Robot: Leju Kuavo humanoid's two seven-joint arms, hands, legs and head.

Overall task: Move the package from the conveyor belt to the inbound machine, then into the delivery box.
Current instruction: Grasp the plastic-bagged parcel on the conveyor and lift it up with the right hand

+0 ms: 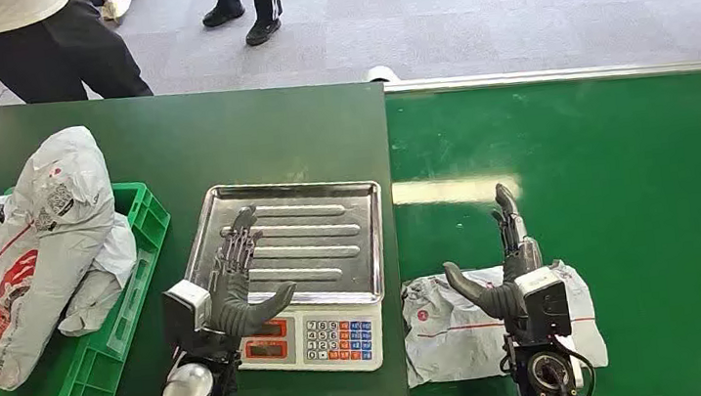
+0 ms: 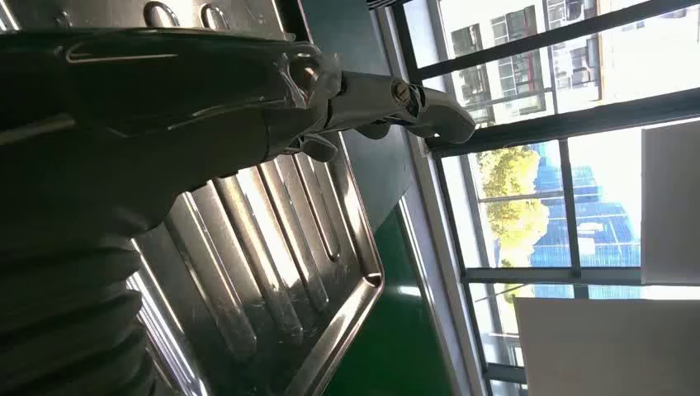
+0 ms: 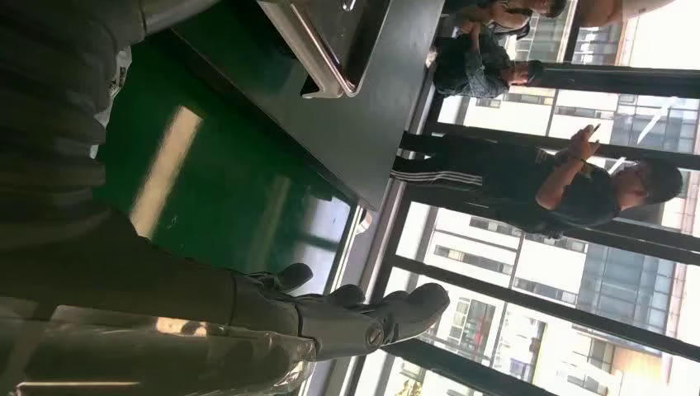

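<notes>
Right hand [image 1: 510, 275] fingers apart, empty, over package [image 1: 459, 329] lower centre-right; left hand [image 1: 238, 284] likewise apart. Risk: limp bag slips from grasp.

package [image 1: 458, 324] partly behind right hand [image 1: 510, 260], people [image 1: 45, 43] cropped above waist

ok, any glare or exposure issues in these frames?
Head view: window glare streak on the conveyor belt, otherwise even. Left wrist view: windows blown out, left hand dark, scale tray shiny. Right wrist view: strong backlight, right hand nearly silhouetted.
</notes>
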